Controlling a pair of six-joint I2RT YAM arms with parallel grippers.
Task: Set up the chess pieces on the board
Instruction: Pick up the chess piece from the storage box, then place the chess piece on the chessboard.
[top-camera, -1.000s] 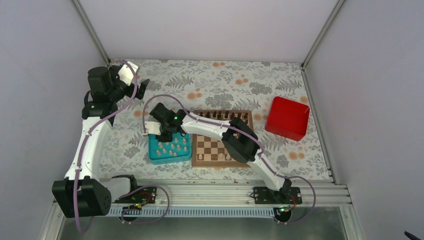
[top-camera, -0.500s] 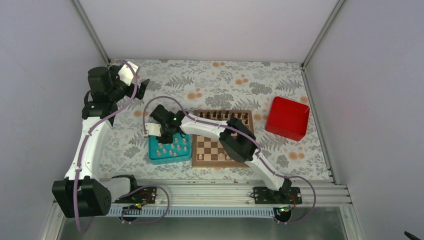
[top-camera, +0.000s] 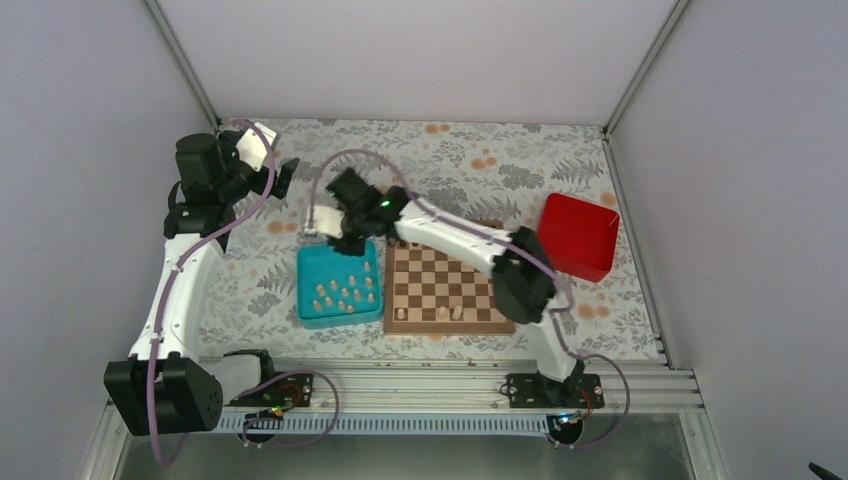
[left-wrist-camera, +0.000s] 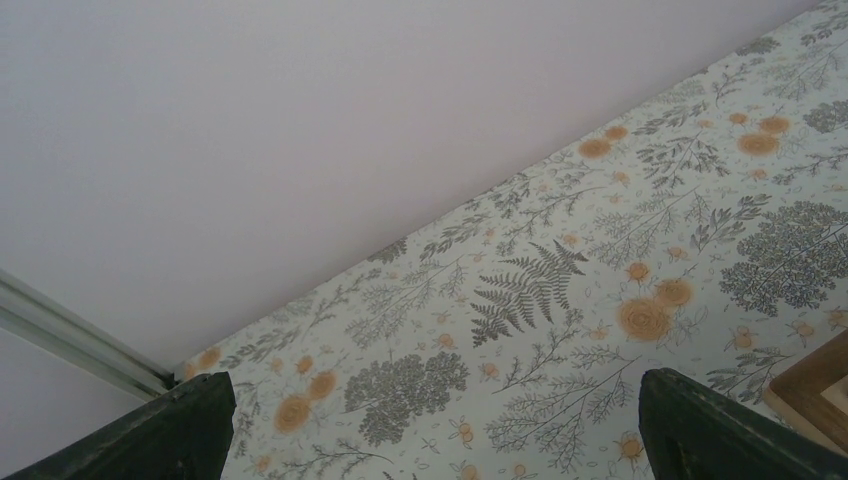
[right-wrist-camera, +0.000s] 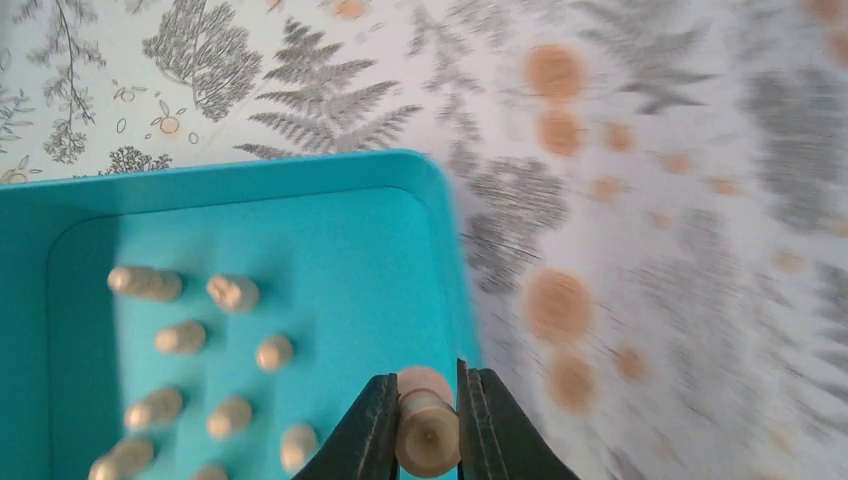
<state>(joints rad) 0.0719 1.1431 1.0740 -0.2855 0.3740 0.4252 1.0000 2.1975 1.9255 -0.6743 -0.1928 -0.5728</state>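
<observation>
Shifted to the teal tray's (right-wrist-camera: 250, 175) far edge, right tool (right-wrist-camera: 425, 400) clamps a pale chess piece (right-wrist-camera: 425, 440); left tool (left-wrist-camera: 440, 425) stands apart.

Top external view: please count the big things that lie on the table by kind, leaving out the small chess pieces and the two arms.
teal tray: 1
red box: 1
chessboard: 1
Total: 3
</observation>
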